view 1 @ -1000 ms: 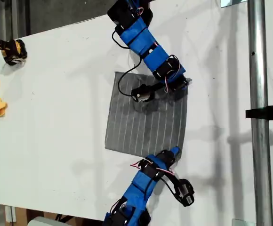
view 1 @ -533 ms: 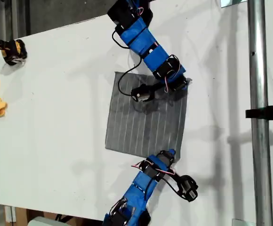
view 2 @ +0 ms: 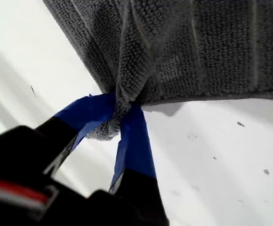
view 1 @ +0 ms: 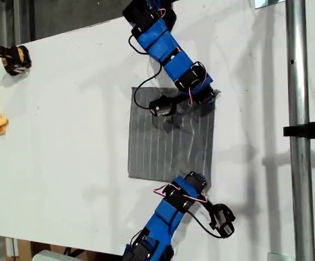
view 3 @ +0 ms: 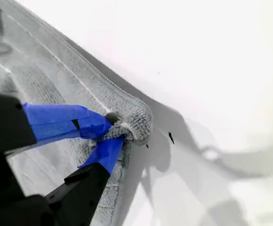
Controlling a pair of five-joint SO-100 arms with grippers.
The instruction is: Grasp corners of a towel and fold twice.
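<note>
Grey towel [view 1: 171, 142], both pincers pinching corners

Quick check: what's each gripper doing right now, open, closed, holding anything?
My first gripper: closed on a corner of the towel.
My second gripper: closed on another towel corner.

The towel [view 2: 197, 52] was matt grey cloth with a nubbly looped pile and thin pale stripes. The bench [view 1: 65, 136] looked smooth, white and faintly sheeny. A metal pole [view 1: 297, 136] was glossy.
</note>
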